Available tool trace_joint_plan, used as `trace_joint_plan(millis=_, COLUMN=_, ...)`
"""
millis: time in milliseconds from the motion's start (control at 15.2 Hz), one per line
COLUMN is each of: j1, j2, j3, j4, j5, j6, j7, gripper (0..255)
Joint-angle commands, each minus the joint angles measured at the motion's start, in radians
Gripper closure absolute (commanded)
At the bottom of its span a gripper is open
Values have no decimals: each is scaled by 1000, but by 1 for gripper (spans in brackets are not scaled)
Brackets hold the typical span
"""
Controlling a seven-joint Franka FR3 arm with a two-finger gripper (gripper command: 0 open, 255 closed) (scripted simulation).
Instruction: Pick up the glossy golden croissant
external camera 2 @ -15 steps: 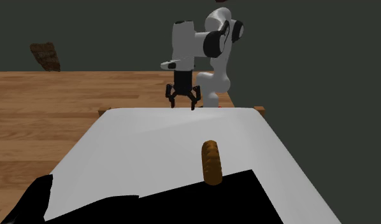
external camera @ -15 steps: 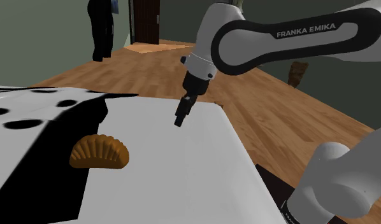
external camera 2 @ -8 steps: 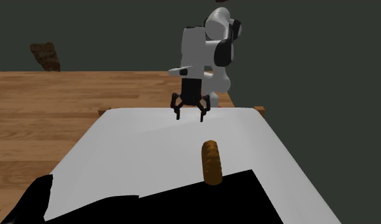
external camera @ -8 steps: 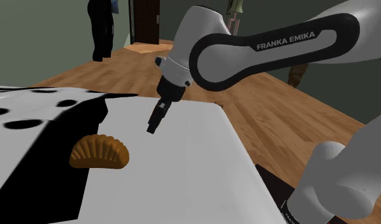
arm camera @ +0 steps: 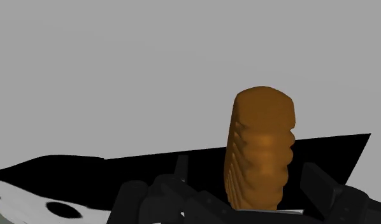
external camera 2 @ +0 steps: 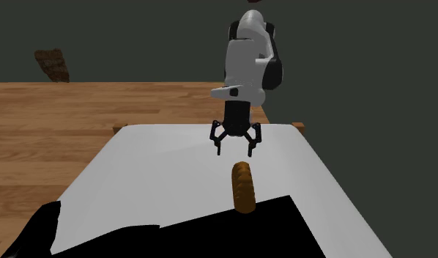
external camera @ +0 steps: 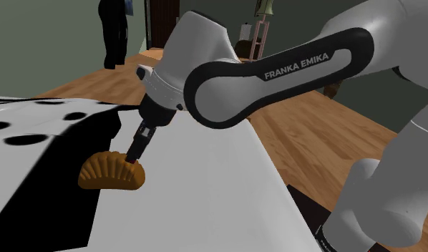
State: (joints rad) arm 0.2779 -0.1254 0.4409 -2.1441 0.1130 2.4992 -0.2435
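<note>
Just under the gripper (external camera 2: pixel 236 149) lies the croissant (external camera 2: pixel 243 188), golden brown with a ribbed back. Its near end is almost below the fingertips, and its long body points away from the arm. The two black fingers stand wide apart and nothing is between their pads, so the gripper is open and empty. In the wrist view the croissant rises between the two fingers, one finger on each side of its narrow width. I think the hand is turned this way on purpose: when the fingers close, they will press across the short side of the pastry, not along its length. In the shoulder view the tips seem to sit at the top of the croissant's end. I cannot tell if they touch it. My judgement is that the hand must go lower before I close it, because a grasp only on the rounded top could slip off.

The croissant rests on a plain white table (external camera 2: pixel 173 165). Beyond the croissant, at its far end from the gripper, the white top gives way to a black patch (external camera 2: pixel 272 227) where nothing is drawn. Around the table I see a wooden floor (external camera 2: pixel 64 117), and behind the arm a dark wall (external camera 2: pixel 357 59). Far from the hand, a small brown object (external camera 2: pixel 53 64) stands by this wall.
</note>
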Motion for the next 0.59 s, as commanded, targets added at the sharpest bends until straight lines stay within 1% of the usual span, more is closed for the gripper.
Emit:
trace_joint_plan(millis=0, j1=10, j2=56, j3=28, j4=43, j5=-48, j6=46, j7=16, gripper=0)
trace_joint_plan(millis=66, j1=16, j2=80, j3=39, j4=60, j5=-73, j6=67, j7=24, gripper=0)
trace_joint_plan(millis=132, j1=18, j2=85, j3=41, j4=64, j5=-79, j6=71, j7=26, gripper=0)
trace_joint_plan(millis=528, j1=19, j2=118, j3=44, j4=14, j5=-106, j6=150, j7=44, gripper=0)
